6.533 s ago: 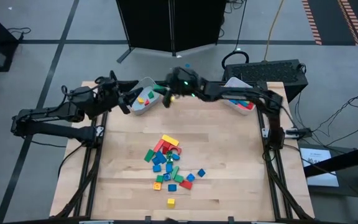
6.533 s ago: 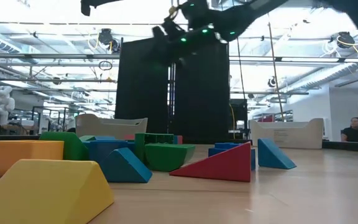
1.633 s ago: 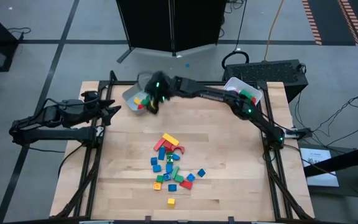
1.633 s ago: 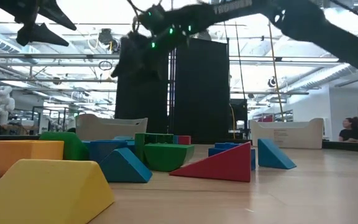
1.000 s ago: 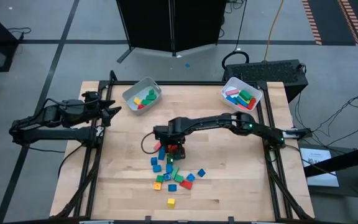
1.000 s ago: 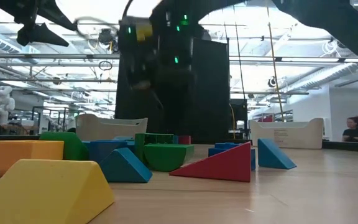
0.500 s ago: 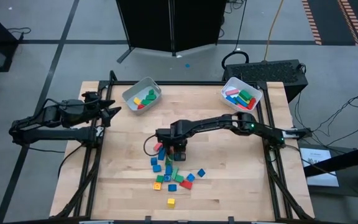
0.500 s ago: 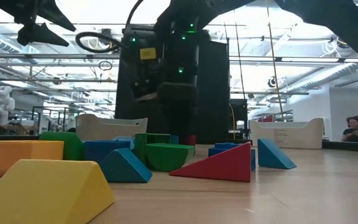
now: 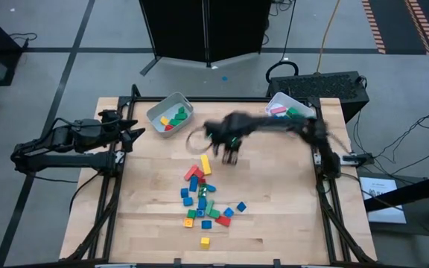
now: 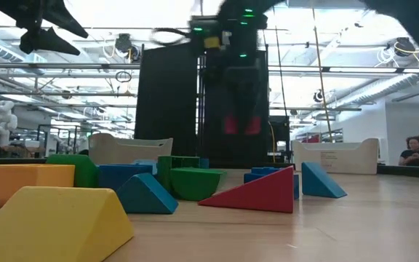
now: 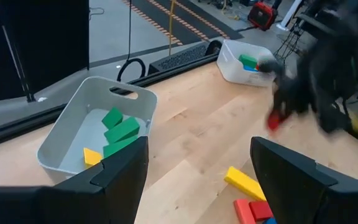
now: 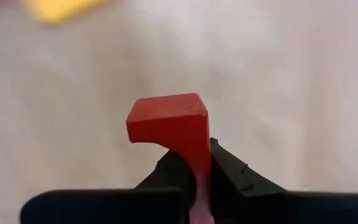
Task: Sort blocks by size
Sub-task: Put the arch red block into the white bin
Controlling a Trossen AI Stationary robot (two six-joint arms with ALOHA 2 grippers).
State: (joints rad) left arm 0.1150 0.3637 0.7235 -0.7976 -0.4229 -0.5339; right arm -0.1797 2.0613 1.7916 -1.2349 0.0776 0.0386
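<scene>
Loose coloured blocks (image 9: 202, 197) lie in a pile at the middle of the wooden table. My right gripper (image 9: 231, 155) hangs above the table, just beyond the far end of the pile, shut on a red block (image 12: 168, 120). The low view shows the red block (image 10: 241, 125) well above the table. At the table's left edge my left gripper (image 9: 136, 134) stands open in the air with nothing between its fingers (image 11: 124, 175). My right gripper pinches a thin part of the red block (image 12: 199, 163) between its two fingers (image 12: 232, 175). The fingers come from above, pointing down. The block's wider part sticks out past the fingertips, and the block is lifted clear of the table.
A white bin (image 9: 171, 115) with green, yellow and red blocks stands at the far left, another white bin (image 9: 289, 112) with blocks at the far right. A yellow bar (image 9: 205, 165) lies at the pile's far end. Bare wood (image 9: 274, 186) lies right of the pile.
My right gripper has risen from the far end of the pile with the red block and gone toward the table's far right. The red block is now lifted clear of the pile.
</scene>
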